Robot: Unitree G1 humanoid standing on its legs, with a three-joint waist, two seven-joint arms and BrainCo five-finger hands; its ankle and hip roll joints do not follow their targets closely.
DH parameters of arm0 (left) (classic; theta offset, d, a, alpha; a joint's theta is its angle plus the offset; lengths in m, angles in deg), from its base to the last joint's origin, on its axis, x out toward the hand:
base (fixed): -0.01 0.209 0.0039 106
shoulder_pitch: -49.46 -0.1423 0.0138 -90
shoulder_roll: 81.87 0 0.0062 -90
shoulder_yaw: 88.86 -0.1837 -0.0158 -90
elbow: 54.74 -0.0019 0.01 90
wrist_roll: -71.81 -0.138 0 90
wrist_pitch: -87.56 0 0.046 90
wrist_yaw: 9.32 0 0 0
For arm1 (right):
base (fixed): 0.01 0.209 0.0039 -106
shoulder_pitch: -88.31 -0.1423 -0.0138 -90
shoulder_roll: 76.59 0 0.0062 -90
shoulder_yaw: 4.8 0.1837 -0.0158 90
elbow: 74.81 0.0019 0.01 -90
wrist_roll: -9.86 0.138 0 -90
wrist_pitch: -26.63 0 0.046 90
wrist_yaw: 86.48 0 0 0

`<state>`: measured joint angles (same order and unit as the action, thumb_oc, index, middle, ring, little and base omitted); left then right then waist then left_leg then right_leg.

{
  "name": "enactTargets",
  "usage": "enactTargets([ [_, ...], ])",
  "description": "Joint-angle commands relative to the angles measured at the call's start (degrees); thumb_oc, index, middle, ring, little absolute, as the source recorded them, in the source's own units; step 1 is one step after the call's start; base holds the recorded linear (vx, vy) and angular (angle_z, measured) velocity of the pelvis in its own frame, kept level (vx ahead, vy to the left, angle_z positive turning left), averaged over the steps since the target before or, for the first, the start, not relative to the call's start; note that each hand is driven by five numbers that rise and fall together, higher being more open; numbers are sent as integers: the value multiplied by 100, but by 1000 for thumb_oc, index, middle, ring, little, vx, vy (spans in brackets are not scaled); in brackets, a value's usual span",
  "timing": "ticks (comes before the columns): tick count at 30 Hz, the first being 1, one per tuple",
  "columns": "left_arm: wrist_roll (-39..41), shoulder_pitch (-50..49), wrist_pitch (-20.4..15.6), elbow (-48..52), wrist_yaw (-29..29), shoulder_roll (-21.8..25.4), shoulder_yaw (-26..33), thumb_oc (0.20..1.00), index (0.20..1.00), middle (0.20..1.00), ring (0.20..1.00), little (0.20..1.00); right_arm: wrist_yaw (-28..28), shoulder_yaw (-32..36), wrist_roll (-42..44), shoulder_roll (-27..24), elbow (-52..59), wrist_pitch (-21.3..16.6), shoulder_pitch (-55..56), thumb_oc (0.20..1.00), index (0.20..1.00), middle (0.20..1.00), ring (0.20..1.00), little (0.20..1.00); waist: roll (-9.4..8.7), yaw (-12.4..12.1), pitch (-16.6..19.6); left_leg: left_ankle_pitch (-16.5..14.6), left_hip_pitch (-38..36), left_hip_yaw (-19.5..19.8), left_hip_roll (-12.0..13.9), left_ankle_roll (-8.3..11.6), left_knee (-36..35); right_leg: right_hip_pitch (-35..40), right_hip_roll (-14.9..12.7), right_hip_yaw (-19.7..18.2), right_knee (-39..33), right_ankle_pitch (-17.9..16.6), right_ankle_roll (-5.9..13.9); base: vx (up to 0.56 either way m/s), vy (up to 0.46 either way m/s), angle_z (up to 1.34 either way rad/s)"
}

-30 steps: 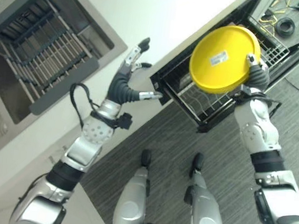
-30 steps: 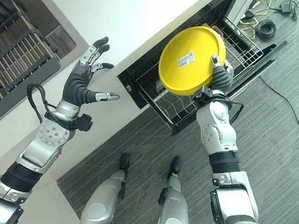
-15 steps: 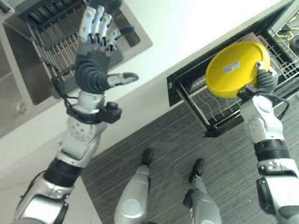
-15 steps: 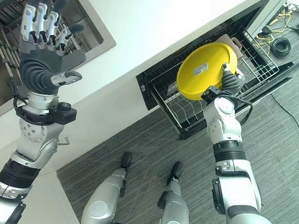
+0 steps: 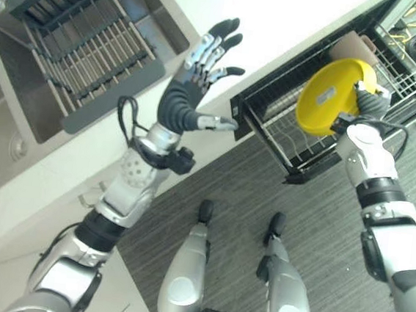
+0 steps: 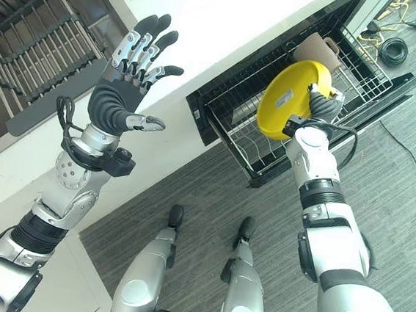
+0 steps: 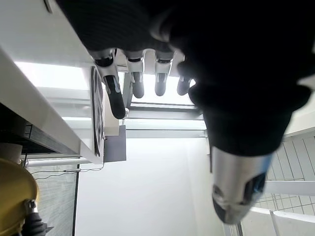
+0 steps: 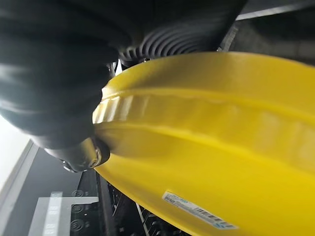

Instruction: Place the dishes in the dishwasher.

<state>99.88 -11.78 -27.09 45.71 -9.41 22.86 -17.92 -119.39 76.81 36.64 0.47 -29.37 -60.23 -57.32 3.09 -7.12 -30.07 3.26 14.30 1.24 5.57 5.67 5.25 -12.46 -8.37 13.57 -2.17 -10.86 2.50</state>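
A yellow plate point(image 5: 332, 96) with a white label on its underside is held on edge over the pulled-out wire rack point(image 5: 276, 133) of the open dishwasher. My right hand point(image 5: 370, 102) is shut on the plate's rim, and the plate point(image 8: 206, 162) shows close up with the thumb point(image 8: 78, 152) pressed on its edge. A tan mug point(image 6: 315, 48) sits in the rack behind the plate. My left hand point(image 6: 122, 92) is raised above the white counter with its fingers point(image 7: 114, 93) spread, holding nothing.
A sink point(image 5: 22, 94) with a slatted drying rack point(image 5: 78, 48) is set in the white counter point(image 5: 280, 23) at the left. The dishwasher door point(image 6: 391, 92) lies open over the grey floor. Cables point(image 6: 391, 48) lie on the floor beyond it.
The plate has come lower and nearer the wire rack, more on edge. My left hand stays raised and spread. The camera has shifted.
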Motion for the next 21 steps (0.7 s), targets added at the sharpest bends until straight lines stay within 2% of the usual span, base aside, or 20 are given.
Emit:
enactTargets([
  [1, -43, -63, -448, 409, 66, 89, 124, 1000, 1000, 1000, 1000, 1000, 290, -542, -988, -650, 67, -124, -1114, 200, 200, 200, 200, 200, 115, -25, 110, 7, 200, -382, -195, -310, 245, -176, -193, -96, 1057, 820, 236, -47, 23, -1],
  [5, -50, -40, -398, 435, 88, 153, 55, 1000, 1000, 1000, 1000, 1000, 324, -945, -1440, -854, -282, 51, -1407, 200, 200, 200, 200, 200, 80, -72, 90, 26, 257, -380, -198, -293, 248, -233, -211, -51, 1068, 799, 256, -11, -1, 0],
  [8, -142, -28, -436, 432, 156, 182, -33, 1000, 1000, 1000, 1000, 1000, 61, -1222, -1802, -903, -510, -33, -1503, 200, 200, 200, 200, 200, 61, -93, 58, 45, 316, -366, -183, -292, 254, -276, -199, -40, 1073, 780, 269, -5, -10, 0],
  [13, -250, 92, -514, 368, 204, 262, -288, 1000, 1000, 1000, 1000, 1000, -163, -1765, -3294, -998, -906, -171, -1798, 200, 200, 200, 200, 200, 101, -145, 28, 41, 407, -299, -214, -309, 301, -338, -209, -16, 1108, 765, 279, -1, -11, 6],
  [16, -206, 207, -640, 356, 215, 413, -508, 1000, 1000, 1000, 1000, 1000, -190, -2550, -3922, -1087, -1190, -366, -2105, 200, 200, 200, 200, 200, 84, -231, 28, 59, 514, -243, -248, -309, 336, -387, -225, 27, 1099, 729, 308, -2, -50, 11],
  [21, -124, 603, -639, 262, 288, 436, -835, 1000, 1000, 1000, 1000, 1000, -477, -3318, -4725, -826, -1651, -652, -2465, 200, 200, 200, 200, 200, 44, -349, 27, 77, 655, -164, -290, -310, 330, -465, -250, 99, 1043, 660, 362, -1, -35, 15],
])
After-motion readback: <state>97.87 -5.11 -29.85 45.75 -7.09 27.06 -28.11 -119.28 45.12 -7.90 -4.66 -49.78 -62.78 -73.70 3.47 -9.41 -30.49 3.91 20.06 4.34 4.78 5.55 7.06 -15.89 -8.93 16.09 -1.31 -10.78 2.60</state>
